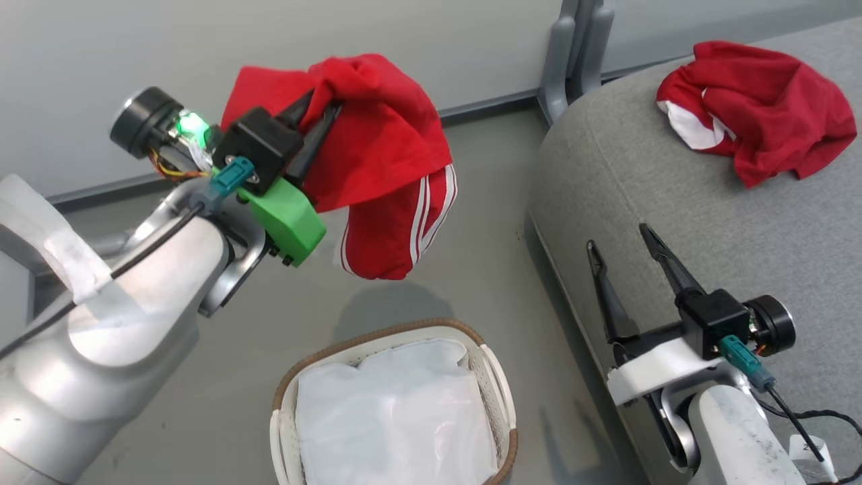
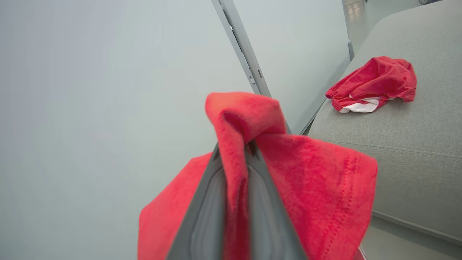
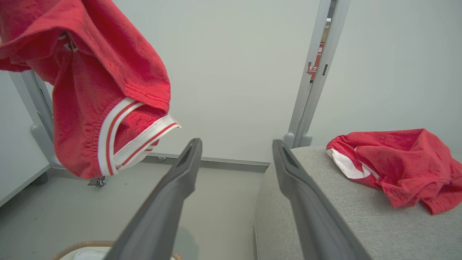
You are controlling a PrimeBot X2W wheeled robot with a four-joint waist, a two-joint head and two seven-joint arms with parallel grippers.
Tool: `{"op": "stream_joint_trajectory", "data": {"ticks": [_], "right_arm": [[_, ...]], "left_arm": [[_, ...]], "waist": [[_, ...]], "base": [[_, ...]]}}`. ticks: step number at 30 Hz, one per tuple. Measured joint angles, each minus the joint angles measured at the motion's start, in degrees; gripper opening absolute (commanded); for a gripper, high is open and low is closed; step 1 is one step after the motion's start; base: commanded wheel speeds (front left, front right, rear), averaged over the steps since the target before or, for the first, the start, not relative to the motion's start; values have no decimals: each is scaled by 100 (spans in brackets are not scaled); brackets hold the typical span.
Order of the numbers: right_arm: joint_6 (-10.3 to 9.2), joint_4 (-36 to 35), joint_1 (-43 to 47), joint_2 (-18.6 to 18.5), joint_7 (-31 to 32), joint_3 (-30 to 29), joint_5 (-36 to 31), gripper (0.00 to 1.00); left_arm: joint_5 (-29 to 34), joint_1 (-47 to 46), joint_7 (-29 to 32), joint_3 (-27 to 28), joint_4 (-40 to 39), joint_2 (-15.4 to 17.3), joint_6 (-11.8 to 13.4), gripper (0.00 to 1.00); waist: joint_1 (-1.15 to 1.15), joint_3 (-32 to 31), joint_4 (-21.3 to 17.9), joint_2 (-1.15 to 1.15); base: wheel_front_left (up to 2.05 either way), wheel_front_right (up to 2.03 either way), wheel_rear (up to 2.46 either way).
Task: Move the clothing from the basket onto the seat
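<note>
Grey woven upholstery is the biggest thing before you: the seat lies to the right of the basket. Its rounded corner stands near the basket's right side, and it runs on away from there. The pale grey floor carries the basket, with a soft shadow just beyond the basket's far rim.

Your left forearm comes in from the left of the basket and is raised well above it. From its end hangs the red striped garment, off the floor, above and beyond the basket's far rim and apart from it. White stripes run down its lower fold, and your right wrist view shows a white-and-red banded hem on it.

The second red garment, with a white patch showing, lies crumpled on the seat. It is well apart from the basket, off to its far right.

The basket is oval, white and perforated, with a brown woven rim. It holds a white, plastic-like sheet, lying across the inside.

Your right gripper sits to the right of the basket, over the seat's near edge, with its two dark fingers spread wide. Your left gripper, above and to the left of the basket, has its fingers pressed together on a bunched fold of the red striped garment. Your left wrist view shows the cloth squeezed between them and draped over both sides.
</note>
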Motion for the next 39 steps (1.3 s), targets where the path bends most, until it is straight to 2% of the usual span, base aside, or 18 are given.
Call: {"op": "stream_joint_trajectory", "data": {"ticks": [6, 15, 20, 39], "right_arm": [[0, 97, -191, -2, 0, 335, 76, 100], [0, 704, -434, -2, -1, 772, -63, 100], [0, 903, -727, -3, 0, 817, -235, 100], [0, -112, -1449, -3, 0, 1221, -794, 100]], "left_arm": [[-62, -252, 204, 153, -463, 59, 126, 0], [-92, -471, 316, 164, -936, -34, 181, 0], [-63, -539, 391, 121, -1248, -71, 182, 0], [-99, -536, 448, -43, -1503, -130, 209, 0]], "waist": [[0, -225, -28, 0], [0, -324, 56, 0], [0, -349, 147, 0], [0, -343, 321, 0]], "base": [[0, 0, 0], [0, 0, 0], [0, 0, 0], [0, 0, 0]]}}
